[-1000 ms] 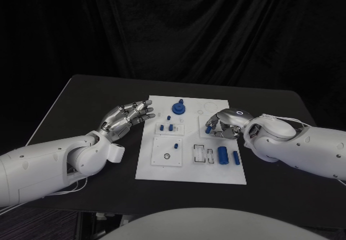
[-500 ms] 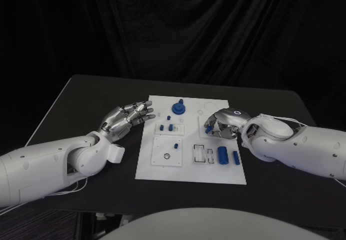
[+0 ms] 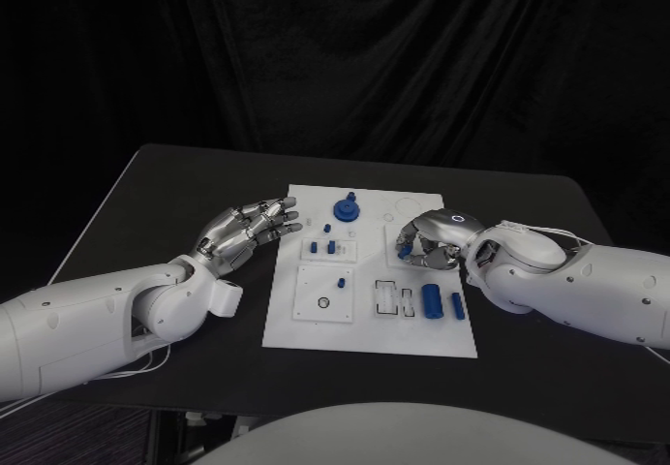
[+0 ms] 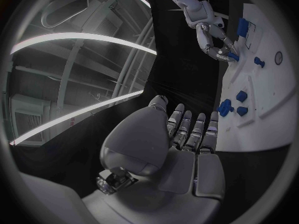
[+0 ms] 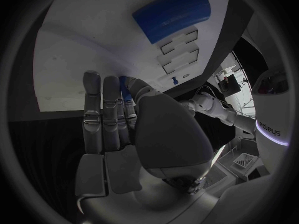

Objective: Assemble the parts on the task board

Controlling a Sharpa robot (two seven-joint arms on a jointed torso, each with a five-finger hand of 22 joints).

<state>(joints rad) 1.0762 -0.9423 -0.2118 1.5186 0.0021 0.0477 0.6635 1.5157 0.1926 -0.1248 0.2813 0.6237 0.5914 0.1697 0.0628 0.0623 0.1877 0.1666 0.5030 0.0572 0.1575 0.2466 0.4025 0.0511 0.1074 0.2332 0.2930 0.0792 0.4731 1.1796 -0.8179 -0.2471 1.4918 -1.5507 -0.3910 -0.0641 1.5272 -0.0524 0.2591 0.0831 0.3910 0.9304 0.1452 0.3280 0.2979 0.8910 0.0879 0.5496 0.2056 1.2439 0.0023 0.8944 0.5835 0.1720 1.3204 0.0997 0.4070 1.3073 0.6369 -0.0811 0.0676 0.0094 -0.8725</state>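
Nothing much moves since a moment ago: both hands stay where they were, and the right hand only curls a tiny bit tighter.

On the left, the left hand (image 3: 252, 225) hovers over the black table (image 3: 167, 194), just beside the left edge of the task board (image 3: 321, 325). Its fingers are spread out and hold nothing.

On the board, a round blue knob part (image 3: 347, 207) stands near the far edge. Small blue pegs (image 3: 322, 248) stand just in front of it. Closer to the robot, a blue cylinder (image 3: 433, 301) and a thin blue bar (image 3: 457, 304) lie side by side.

On the right, the right hand (image 3: 430, 241) sits over the board's right side. Its fingers are curled in around a small blue part (image 3: 405, 251).
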